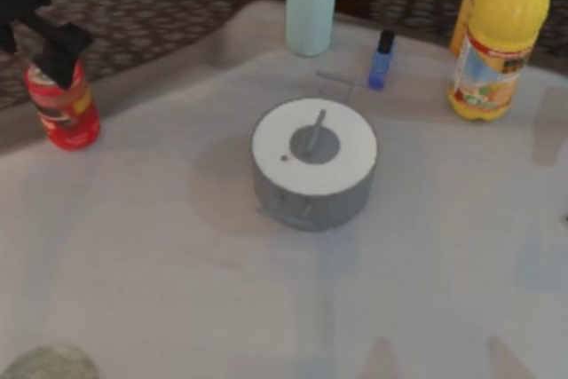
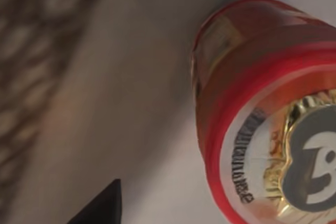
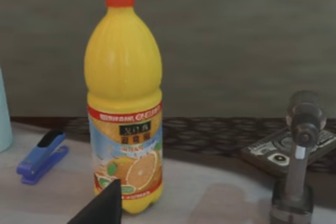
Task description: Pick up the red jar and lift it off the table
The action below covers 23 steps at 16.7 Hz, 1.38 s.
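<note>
The red jar (image 1: 62,108) stands upright near the left edge of the pale cloth table (image 1: 177,272); it has a red body and a dark and yellow label band. My left gripper (image 1: 57,52) hangs right above its lid, black against the jar's top. In the left wrist view the jar's red-rimmed round lid (image 2: 273,145) shows from close up at the lower right. One dark fingertip (image 2: 105,205) stands open and well apart from the jar's side; the other finger is hidden. My right gripper is outside the top view; one of its fingertips (image 3: 105,205) shows, holding nothing.
A round grey-and-white pot (image 1: 314,161) sits mid-table. At the back stand a pale blue cylinder (image 1: 311,2), a blue stapler (image 1: 382,59) and a tall yellow juice bottle (image 1: 497,33). A patterned dark surface (image 1: 142,24) lies past the cloth's back edge.
</note>
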Tool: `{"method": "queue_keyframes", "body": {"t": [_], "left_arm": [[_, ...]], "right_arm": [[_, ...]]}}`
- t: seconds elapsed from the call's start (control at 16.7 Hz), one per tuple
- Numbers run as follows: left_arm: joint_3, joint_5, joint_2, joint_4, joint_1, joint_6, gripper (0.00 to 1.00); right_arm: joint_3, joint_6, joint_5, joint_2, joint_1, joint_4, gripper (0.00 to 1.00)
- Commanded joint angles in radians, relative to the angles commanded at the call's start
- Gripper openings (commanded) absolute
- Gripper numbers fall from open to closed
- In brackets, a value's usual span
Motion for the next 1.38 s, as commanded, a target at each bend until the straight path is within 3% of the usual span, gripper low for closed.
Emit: {"method": "queue_keyframes", "body": {"t": [0.54,0.96,1.26,1.38], "left_arm": [[0.061,-0.001,0.062,-0.031,0.004,0.017,1.0],[-0.171,-0.001,0.03,0.167,0.001,0.019,1.0],[-0.198,-0.001,0.027,0.193,0.002,0.019,1.0],[-0.198,-0.001,0.027,0.193,0.002,0.019,0.85]], "right_arm": [[0.0,0.0,0.0,0.0,0.0,0.0,1.0],[0.0,0.0,0.0,0.0,0.0,0.0,1.0],[0.0,0.0,0.0,0.0,0.0,0.0,1.0],[0.0,0.0,0.0,0.0,0.0,0.0,1.0]]}}
